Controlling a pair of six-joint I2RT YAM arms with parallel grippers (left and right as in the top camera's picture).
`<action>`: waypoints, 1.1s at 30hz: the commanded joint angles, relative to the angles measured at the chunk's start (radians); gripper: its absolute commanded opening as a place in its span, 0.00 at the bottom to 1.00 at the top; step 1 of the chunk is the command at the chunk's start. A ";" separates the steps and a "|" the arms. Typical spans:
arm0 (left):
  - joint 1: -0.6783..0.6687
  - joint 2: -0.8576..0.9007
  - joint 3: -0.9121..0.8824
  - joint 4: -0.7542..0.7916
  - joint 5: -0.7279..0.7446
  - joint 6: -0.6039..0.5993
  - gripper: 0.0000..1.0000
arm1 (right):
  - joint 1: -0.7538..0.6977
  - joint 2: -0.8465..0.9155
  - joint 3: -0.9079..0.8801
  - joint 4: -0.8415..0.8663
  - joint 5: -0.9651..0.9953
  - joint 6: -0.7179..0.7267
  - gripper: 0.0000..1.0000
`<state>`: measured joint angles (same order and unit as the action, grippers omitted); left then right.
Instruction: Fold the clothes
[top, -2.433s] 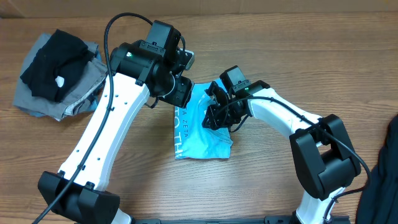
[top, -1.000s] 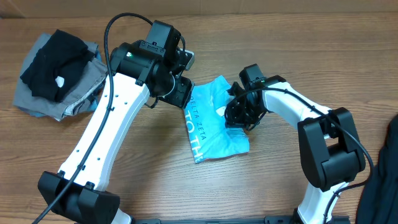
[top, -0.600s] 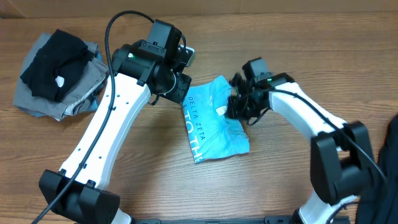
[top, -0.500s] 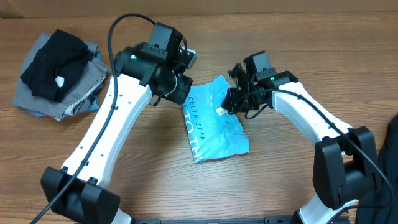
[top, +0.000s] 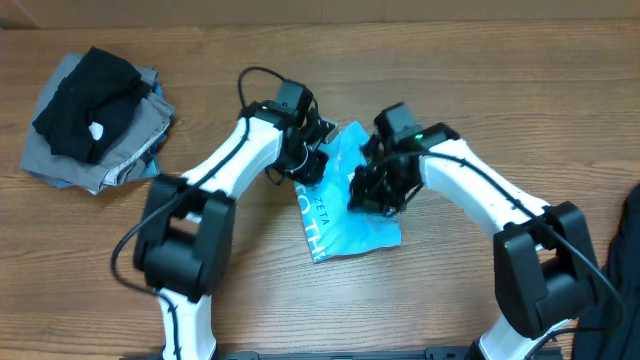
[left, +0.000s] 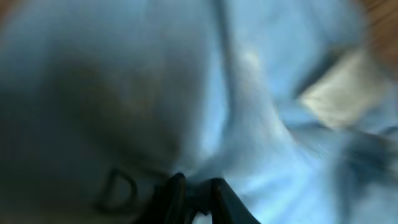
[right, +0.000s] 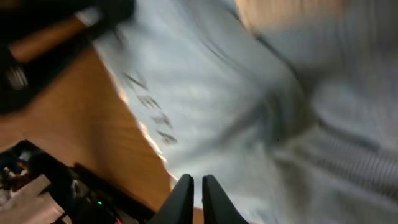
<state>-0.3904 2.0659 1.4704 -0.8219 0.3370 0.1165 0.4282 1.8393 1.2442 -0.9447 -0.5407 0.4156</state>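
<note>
The light blue T-shirt (top: 340, 215) lies folded into a small packet at the table's middle, white lettering (top: 315, 225) along its left edge. My left gripper (top: 308, 165) is down on its upper left edge. In the left wrist view its fingers (left: 177, 193) stand close together, pinching a ridge of blue cloth (left: 267, 143) near the white tag (left: 339, 93). My right gripper (top: 372, 195) hovers above the shirt's middle. The right wrist view shows it (right: 196, 180) shut, a thin slit between the tips, just over the cloth (right: 236, 99) beside the word ZETA (right: 149, 106).
A heap of black and grey clothes (top: 90, 120) sits at the far left. A dark garment (top: 615, 290) hangs in at the right edge. Bare wooden table (top: 250, 290) lies in front of the shirt.
The shirt slid right earlier, then stayed put. My left arm swung forward and down onto its upper left edge, jaws narrowing. The right gripper lifted slightly above the shirt's middle.
</note>
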 joint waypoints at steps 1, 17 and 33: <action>0.019 0.056 -0.010 -0.008 -0.066 0.001 0.18 | 0.019 0.009 -0.074 -0.010 0.142 0.117 0.10; 0.134 -0.039 -0.008 -0.135 -0.054 -0.052 0.33 | -0.228 -0.033 -0.168 0.030 0.146 -0.048 0.19; 0.135 -0.172 -0.011 0.018 -0.021 0.037 0.08 | -0.036 -0.109 -0.130 0.248 -0.114 0.217 0.12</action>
<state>-0.2581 1.8381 1.4651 -0.8177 0.3183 0.0952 0.3031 1.7363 1.1461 -0.7879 -0.6262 0.4664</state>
